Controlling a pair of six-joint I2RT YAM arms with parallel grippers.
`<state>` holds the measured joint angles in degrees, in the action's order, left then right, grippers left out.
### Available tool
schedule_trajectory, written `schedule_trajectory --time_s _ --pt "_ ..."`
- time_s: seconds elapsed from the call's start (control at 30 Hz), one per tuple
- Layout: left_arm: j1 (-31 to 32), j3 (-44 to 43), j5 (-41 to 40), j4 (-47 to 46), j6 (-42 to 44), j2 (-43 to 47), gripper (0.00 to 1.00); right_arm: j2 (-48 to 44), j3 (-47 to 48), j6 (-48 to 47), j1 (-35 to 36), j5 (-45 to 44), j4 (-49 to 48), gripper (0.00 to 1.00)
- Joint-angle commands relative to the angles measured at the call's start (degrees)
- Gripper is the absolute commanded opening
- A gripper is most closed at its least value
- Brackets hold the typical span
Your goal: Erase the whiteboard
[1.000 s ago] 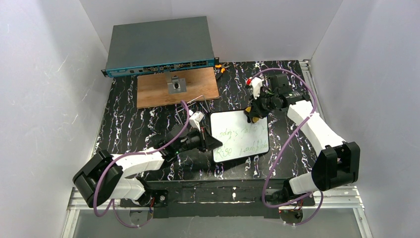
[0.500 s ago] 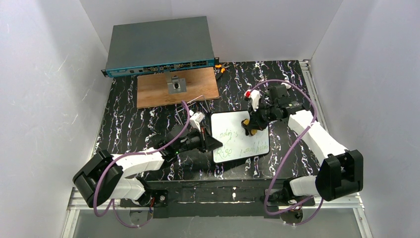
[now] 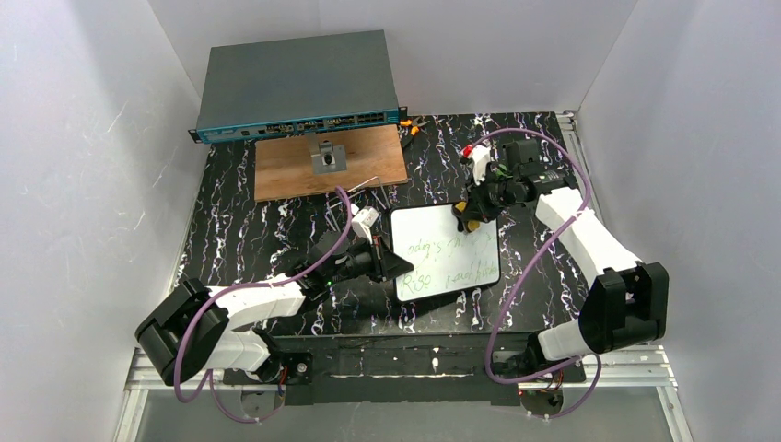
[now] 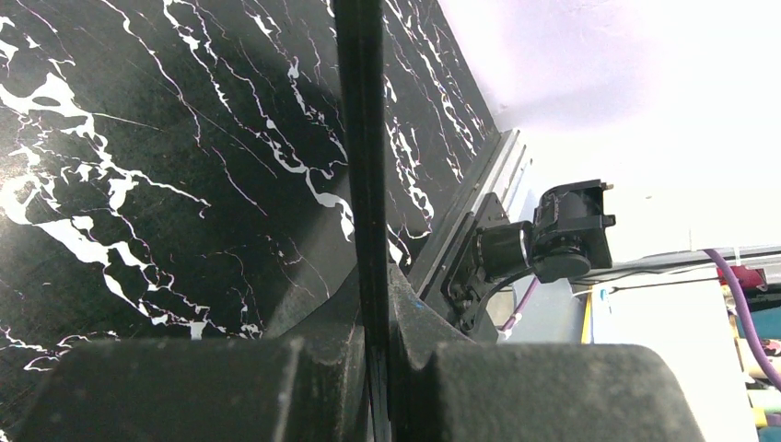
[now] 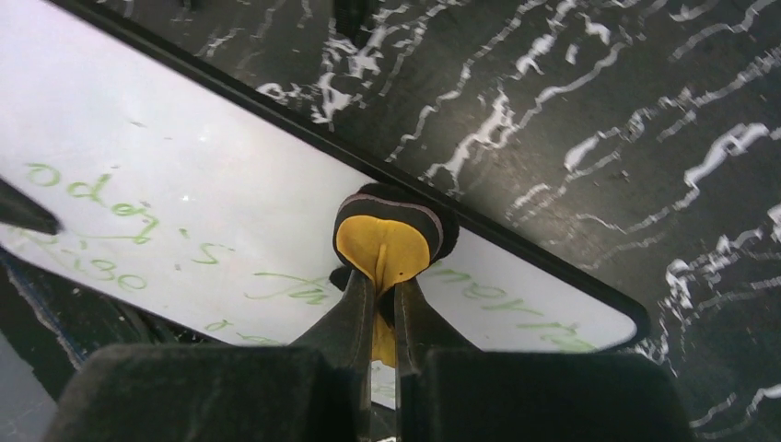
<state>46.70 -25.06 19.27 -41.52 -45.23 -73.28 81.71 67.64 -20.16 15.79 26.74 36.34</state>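
Observation:
The whiteboard (image 3: 447, 252) is held up above the black marbled table, white with a thin black rim and green handwriting across it; it also shows in the right wrist view (image 5: 184, 203). My left gripper (image 3: 391, 264) is shut on the whiteboard's left rim, seen edge-on as a thin black strip (image 4: 361, 138) between the fingers. My right gripper (image 3: 468, 219) is shut on a yellow eraser with a black felt edge (image 5: 387, 241), pressed onto the board near its far right edge. Green marks lie on both sides of the eraser.
A brown wooden panel (image 3: 295, 168) carrying a small metal bracket (image 3: 327, 157) lies at the back left, with a grey network switch (image 3: 297, 85) behind it. Small orange-handled tools (image 3: 410, 126) sit at the back. White walls enclose the table.
My right gripper with the eraser swept toward the board's middle half a second ago and has now come back to the far right edge. The left arm has not moved.

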Motion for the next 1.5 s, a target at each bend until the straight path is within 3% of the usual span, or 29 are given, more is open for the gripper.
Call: schedule_trajectory --time_s 0.0,0.13,0.3,0.53,0.73,0.83,0.97,1.2,1.47 --pt "0.9 -1.4 5.1 -4.3 2.5 1.5 0.00 -1.8 1.3 -3.9 2.2 9.7 2.0 0.01" --pt "0.9 -1.6 5.1 -4.1 2.5 1.5 0.00 -4.6 -3.1 -6.9 3.1 10.5 2.5 0.01" --pt "0.9 -0.6 4.9 -5.0 2.2 2.3 0.00 -7.5 -9.1 -4.3 1.5 0.6 -3.6 0.01" --pt "0.9 -0.8 6.3 -6.1 2.6 1.7 0.00 -4.2 -5.2 0.0 -3.5 -4.3 -6.5 0.01" --pt "0.9 -0.9 6.5 -6.4 2.3 0.9 0.00 -0.7 1.8 -2.6 -2.1 4.7 -0.7 0.01" --pt "0.9 -1.0 6.1 -5.4 2.8 1.5 0.00 -1.8 0.7 -8.8 0.5 11.4 4.2 0.01" --pt "0.9 -1.0 6.2 -5.6 3.0 1.3 0.00 -5.5 -4.5 -13.9 2.7 13.8 6.5 0.01" --pt "0.9 -0.7 6.9 -6.6 2.9 1.2 0.00 -8.7 -10.1 -10.7 1.2 4.5 1.1 0.01" --pt "0.9 -0.4 7.1 -6.3 3.3 1.8 0.00 -3.4 -3.0 -5.0 -1.2 -4.6 -3.4 0.01"
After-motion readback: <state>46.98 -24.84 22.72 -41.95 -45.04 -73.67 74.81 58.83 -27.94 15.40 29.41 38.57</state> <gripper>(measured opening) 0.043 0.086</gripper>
